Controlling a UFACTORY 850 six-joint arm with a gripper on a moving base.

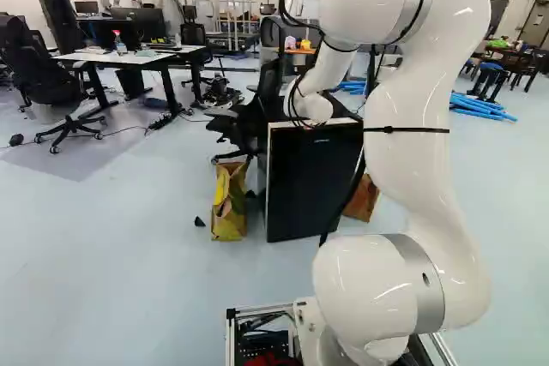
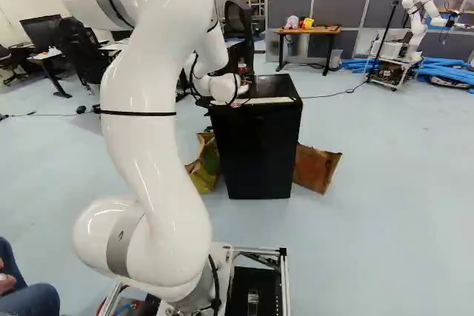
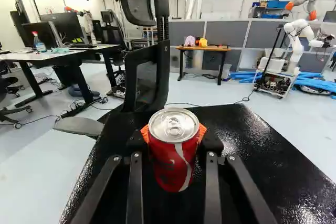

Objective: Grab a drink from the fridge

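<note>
In the left base view one black fridge (image 1: pixel 304 182) stands with its front closed, flanked by two bags, a yellow-brown bag (image 1: pixel 229 203) and a brown bag (image 1: pixel 364 199). In the right base view one white arm (image 2: pixel 152 116) reaches over it. In the wrist view the one gripper (image 3: pixel 174 134) is closed around one red can (image 3: pixel 170 166), an orange pad at each side, over the fridge's top; whether the can rests there is hard to tell. The grab looks done, with at most a lift left.

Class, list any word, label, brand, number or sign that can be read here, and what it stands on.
No text is clear enough to quote.
Red can: faint markings, too blurred to read.
Black fridge: small pale mark high on its front, too small to read.
Grey ring on the arm: dark mark, too small to read.
</note>
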